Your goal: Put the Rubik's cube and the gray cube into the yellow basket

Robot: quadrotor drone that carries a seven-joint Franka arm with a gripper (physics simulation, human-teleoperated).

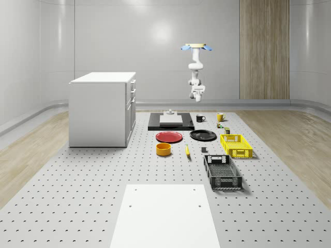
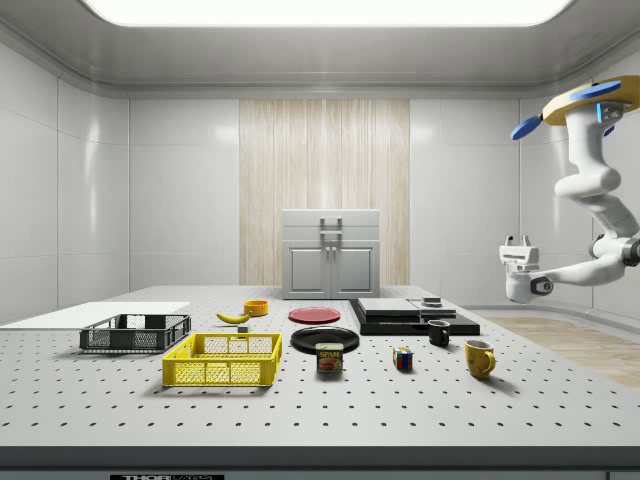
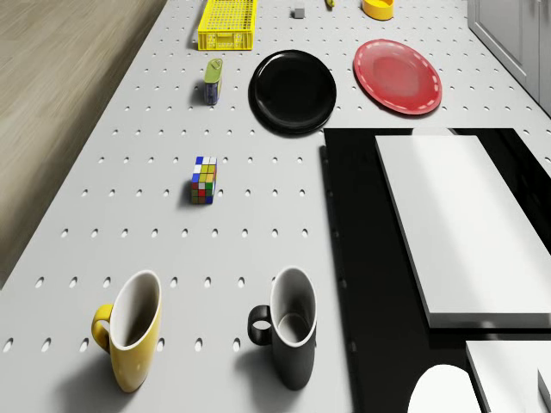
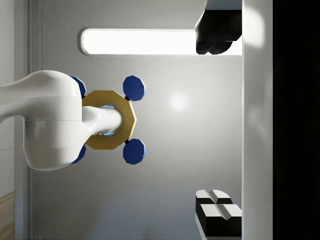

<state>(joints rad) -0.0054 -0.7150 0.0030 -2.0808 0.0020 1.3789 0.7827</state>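
Note:
The Rubik's cube (image 3: 204, 180) (image 2: 403, 359) (image 1: 219, 125) sits on the perforated table between the mugs and a green can. The small gray cube (image 3: 299, 12) (image 1: 204, 150) rests near the yellow basket (image 1: 236, 145) (image 2: 224, 360) (image 3: 227, 24), which holds nothing I can see. The drone (image 1: 194, 47) (image 2: 590, 101) hovers high above the table's far end, over the mugs. Its arm hangs folded, and the gripper (image 2: 518, 242) (image 1: 198, 92) (image 4: 219, 125) is well above the table and points up at the drone. Its fingers (image 4: 216, 37) are spread wide and hold nothing.
A black mug (image 3: 291, 327) and a yellow mug (image 3: 131, 329) stand under the drone beside a black slab (image 3: 353, 258) carrying white blocks. Black plate (image 3: 293, 89), red plate (image 3: 397, 76), green can (image 3: 213, 81), orange bowl (image 1: 164, 149), banana (image 1: 187, 150), black basket (image 1: 222, 172), white cabinet (image 1: 102, 108).

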